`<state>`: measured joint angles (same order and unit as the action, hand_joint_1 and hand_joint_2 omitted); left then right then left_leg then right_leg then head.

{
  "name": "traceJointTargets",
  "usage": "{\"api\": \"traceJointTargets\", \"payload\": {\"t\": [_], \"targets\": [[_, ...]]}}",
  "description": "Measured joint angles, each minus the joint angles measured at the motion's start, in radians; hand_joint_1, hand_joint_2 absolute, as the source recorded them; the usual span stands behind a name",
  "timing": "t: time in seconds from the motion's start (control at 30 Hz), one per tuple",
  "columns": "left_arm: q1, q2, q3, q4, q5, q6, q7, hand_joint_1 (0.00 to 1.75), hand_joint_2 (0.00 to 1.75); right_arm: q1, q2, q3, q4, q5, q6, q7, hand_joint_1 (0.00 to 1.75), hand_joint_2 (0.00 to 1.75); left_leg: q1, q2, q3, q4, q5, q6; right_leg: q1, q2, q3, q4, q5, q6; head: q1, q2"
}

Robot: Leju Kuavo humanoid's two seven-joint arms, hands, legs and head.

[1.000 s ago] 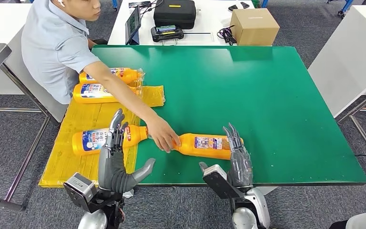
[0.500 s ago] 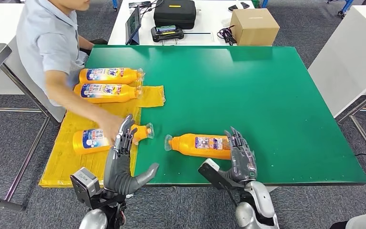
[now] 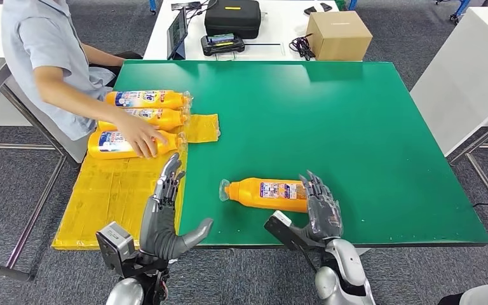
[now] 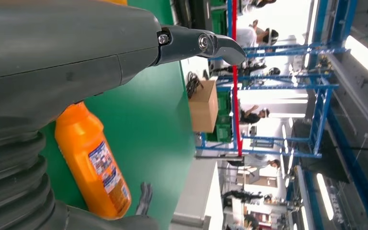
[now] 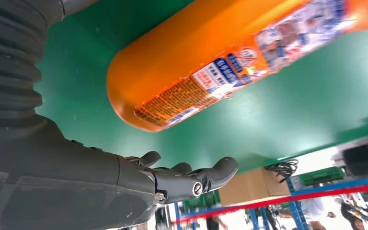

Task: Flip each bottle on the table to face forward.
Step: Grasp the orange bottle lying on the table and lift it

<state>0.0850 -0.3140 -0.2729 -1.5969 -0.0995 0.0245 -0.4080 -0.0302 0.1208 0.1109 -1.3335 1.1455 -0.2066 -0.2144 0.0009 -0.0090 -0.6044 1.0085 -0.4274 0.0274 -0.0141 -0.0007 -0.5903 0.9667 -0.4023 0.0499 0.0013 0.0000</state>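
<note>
Lying on its side on the green tabletop (image 3: pixel 356 114), near the front edge, is one orange bottle (image 3: pixel 268 194), cap end toward the robot's left, label up. Right hand (image 3: pixel 321 210) sits at the bottle's base end, fingers (image 3: pixel 314 190) spread and empty; whether the fingertips touch the bottle can't be told from the head view, and the right wrist view shows the bottle base just beside the palm with a gap visible. Left hand (image 3: pixel 164 213) is raised over the yellow mat (image 3: pixel 121 190) at the tabletop's left edge, fingers extended, thumb out, holding nothing; its own wrist camera is partly blocked by the grey hand itself, with the bottle visible past it. Three more bottles (image 3: pixel 143 117) lie side by side at the mat's far end, labels too small to read. A person's hand (image 3: pixel 141 135) rests on the nearest of those three, covering part of it; the person is cut off at the frame top. Behind the tabletop: a white table carrying a cardboard box (image 3: pixel 338 35) and a black case (image 3: pixel 232 17).
</note>
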Motion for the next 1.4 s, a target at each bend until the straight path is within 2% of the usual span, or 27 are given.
{"api": "traceJointTargets", "payload": {"t": [0.23,0.7,1.1,1.13,1.23,1.27,1.4], "targets": [[-0.015,0.0,-0.008,0.027,0.009,-0.003,0.021,0.0,1.75,-0.123,-0.02,0.01,0.157,0.08,-0.01,0.03,0.0,1.75,0.0,0.0,0.0,0.0,0.001,0.001,0.0,0.0,0.0,0.0,0.001,0.0,0.0,0.0],[-0.07,0.0,-0.044,0.103,0.018,0.004,0.045,0.0,1.75,-0.276,-0.016,0.093,0.418,0.188,-0.057,0.078,0.0,1.75,0.0,0.0,0.0,0.0,0.001,0.001,0.0,0.0,0.0,0.0,0.001,0.0,0.0,0.0],[-0.092,0.0,-0.054,0.141,0.036,0.005,0.045,0.0,1.75,-0.335,0.001,0.109,0.528,0.186,-0.072,0.077,0.0,1.75,0.0,0.0,0.0,0.0,0.001,0.001,0.0,0.0,0.0,0.0,0.001,0.0,0.0,0.0],[-0.093,0.0,-0.055,0.143,0.036,0.006,0.046,0.0,1.75,-0.337,0.001,0.111,0.532,0.193,-0.074,0.083,0.35,1.75,0.0,0.0,0.0,0.0,0.001,0.001,0.0,0.0,0.0,0.0,0.001,0.0,0.0,0.0],[-0.094,0.0,-0.056,0.145,0.036,0.011,0.049,0.0,1.75,-0.348,0.002,0.13,0.545,0.254,-0.073,0.137,1.66,1.75,0.0,0.001,0.001,0.0,0.001,0.001,0.0,0.0,0.0,0.0,0.001,0.0,0.0,0.0],[-0.094,0.0,-0.056,0.145,0.036,0.013,0.051,0.0,1.75,-0.351,0.003,0.137,0.55,0.277,-0.066,0.161,1.71,1.75,0.0,0.001,0.001,0.0,0.001,0.001,0.0,0.0,0.001,0.0,0.001,0.0,0.0,0.0],[-0.092,0.0,-0.056,0.142,0.027,0.018,0.063,0.0,1.75,-0.36,0.011,0.158,0.56,0.332,-0.012,0.237,1.35,1.75,0.0,0.0,0.001,0.0,0.002,0.001,0.0,0.0,0.001,0.0,0.001,0.0,0.0,0.0]]}}
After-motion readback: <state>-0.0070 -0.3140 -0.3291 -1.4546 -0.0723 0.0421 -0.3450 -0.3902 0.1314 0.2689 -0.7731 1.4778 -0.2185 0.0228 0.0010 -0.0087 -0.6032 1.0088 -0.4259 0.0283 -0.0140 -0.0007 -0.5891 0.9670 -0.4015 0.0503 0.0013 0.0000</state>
